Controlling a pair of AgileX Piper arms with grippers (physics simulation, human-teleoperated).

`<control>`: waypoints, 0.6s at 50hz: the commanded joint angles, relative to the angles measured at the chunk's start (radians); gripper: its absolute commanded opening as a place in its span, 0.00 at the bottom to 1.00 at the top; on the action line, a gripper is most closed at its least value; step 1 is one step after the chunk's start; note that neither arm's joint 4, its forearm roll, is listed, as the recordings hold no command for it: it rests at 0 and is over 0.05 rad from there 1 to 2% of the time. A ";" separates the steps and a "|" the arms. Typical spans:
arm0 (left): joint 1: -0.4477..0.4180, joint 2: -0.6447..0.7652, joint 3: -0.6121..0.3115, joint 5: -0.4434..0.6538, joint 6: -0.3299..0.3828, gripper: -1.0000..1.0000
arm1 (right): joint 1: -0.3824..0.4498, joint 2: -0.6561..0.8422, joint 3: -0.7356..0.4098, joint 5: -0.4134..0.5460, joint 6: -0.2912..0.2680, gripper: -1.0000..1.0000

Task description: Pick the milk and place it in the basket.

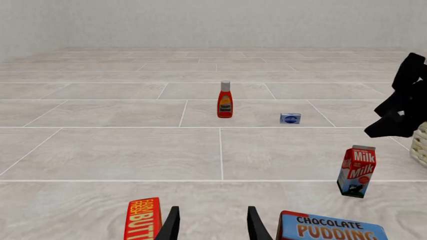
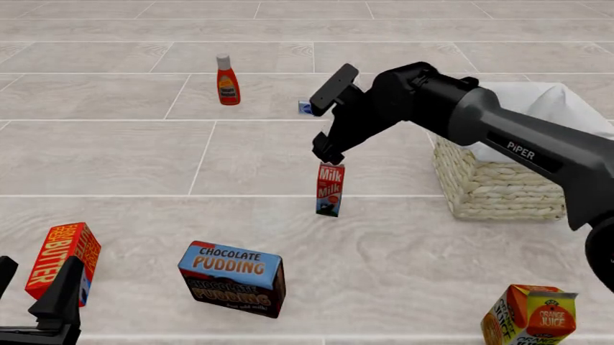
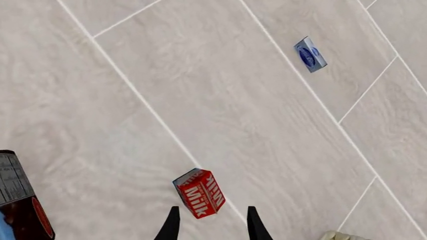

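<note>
The milk is a slim red carton with white lettering. It stands upright on the floor to the left of the basket, a pale wicker one with white lining. My right gripper hangs just above the milk, pointing down, open and empty. In the right wrist view the milk lies below and just ahead of the open fingers, with the right gripper not touching it. My left gripper is open and empty at the near left. The milk also shows in the left wrist view.
A red butter box stands by the left gripper. A chocolate pudding box stands in front of the milk. An orange juice carton is at the near right. A ketchup bottle and a small blue box lie farther back.
</note>
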State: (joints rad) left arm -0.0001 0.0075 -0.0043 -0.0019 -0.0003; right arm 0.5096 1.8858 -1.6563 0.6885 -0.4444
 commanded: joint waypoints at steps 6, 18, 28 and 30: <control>0.000 0.000 0.000 0.000 0.000 1.00 | -0.002 0.063 -0.008 -0.026 0.013 1.00; 0.000 0.000 0.000 0.000 0.000 1.00 | -0.003 0.095 0.005 -0.049 0.023 1.00; 0.000 0.000 0.000 0.000 0.000 1.00 | -0.002 0.123 0.010 -0.066 0.028 1.00; 0.000 0.000 0.000 0.000 0.000 1.00 | -0.005 0.129 0.008 -0.067 0.027 1.00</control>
State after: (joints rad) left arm -0.0001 0.0075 -0.0043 -0.0019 -0.0002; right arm 0.5066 1.9886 -1.6502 0.6351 -0.4215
